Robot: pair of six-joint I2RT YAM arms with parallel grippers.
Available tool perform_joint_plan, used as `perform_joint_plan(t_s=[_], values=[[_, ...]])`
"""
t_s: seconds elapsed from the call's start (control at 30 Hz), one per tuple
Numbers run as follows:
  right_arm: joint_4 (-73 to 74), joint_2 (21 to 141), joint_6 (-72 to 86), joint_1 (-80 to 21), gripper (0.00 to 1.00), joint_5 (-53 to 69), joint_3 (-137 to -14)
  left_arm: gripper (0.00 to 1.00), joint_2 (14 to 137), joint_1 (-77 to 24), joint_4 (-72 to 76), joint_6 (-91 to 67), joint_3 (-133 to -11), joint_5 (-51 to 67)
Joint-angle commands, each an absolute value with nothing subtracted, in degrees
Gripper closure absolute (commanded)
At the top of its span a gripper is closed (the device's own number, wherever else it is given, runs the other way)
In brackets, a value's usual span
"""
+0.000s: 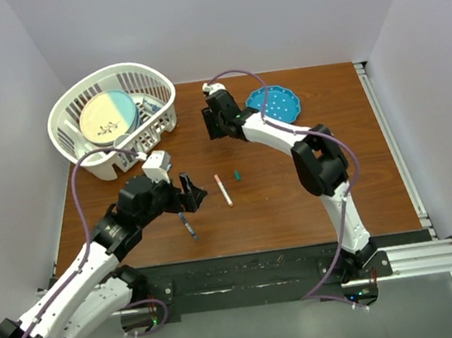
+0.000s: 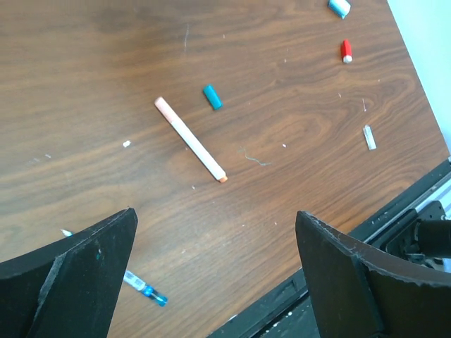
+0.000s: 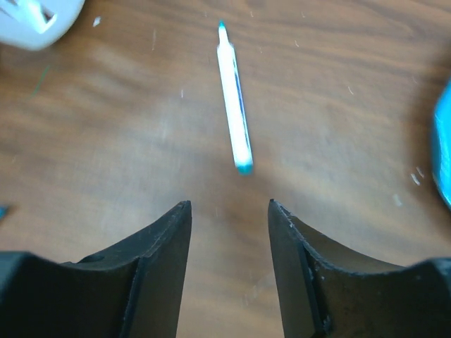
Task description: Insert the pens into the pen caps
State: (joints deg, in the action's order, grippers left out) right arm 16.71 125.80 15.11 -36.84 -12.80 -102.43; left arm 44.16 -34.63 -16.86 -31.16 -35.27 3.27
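Wood table (image 1: 295, 185) — left gripper (image 2: 215, 215) wide, right gripper (image 3: 229, 204) narrower — both empty.

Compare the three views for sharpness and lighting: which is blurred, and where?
Top external: evenly lit and sharp, no glare. Left wrist: crisp, the pink-tipped pen and teal cap clean-edged. Right wrist: soft all over, the teal-tipped pen smeared, the basket corner washed out white.

A white basket (image 1: 159, 128) holds a plate (image 1: 108, 116); a blue dish (image 1: 273, 103) lies apart.
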Motion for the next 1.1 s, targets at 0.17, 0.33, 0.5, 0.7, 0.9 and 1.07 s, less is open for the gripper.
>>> perform_joint_plan(t_s=[0.17, 0.33, 0.5, 0.7, 0.9, 1.07], values=[[15.4, 138.4, 13.2, -35.3, 0.54, -14.1, -119.1, 0.0, 37.7, -34.7, -22.0, -27.4, -38.4, -3.2], [17.5, 142.1, 12.5, -35.1, 0.57, -14.6, -122.9, 0.0, 36.9, -34.7, -22.7, -27.5, -38.2, -5.4], [18.5, 141.1, 12.1, -35.1, 0.64, -15.0, -120.6, 0.03, 35.9, -34.7, -23.0, -28.3, -38.4, -7.4], [19.2, 140.4, 11.2, -35.1, 0.78, -15.7, -116.5, 0.06, 36.5, -34.7, -23.4, -30.7, -38.0, -8.1], [18.1, 137.8, 12.1, -35.2, 0.95, -14.2, -111.0, 0.11, 37.0, -34.7, -23.3, -32.5, -37.2, -6.5], [10.2, 126.6, 14.9, -35.1, 1.0, -10.9, -97.1, 0.13, 39.3, -34.7, -20.1, -35.2, -36.6, -4.7]])
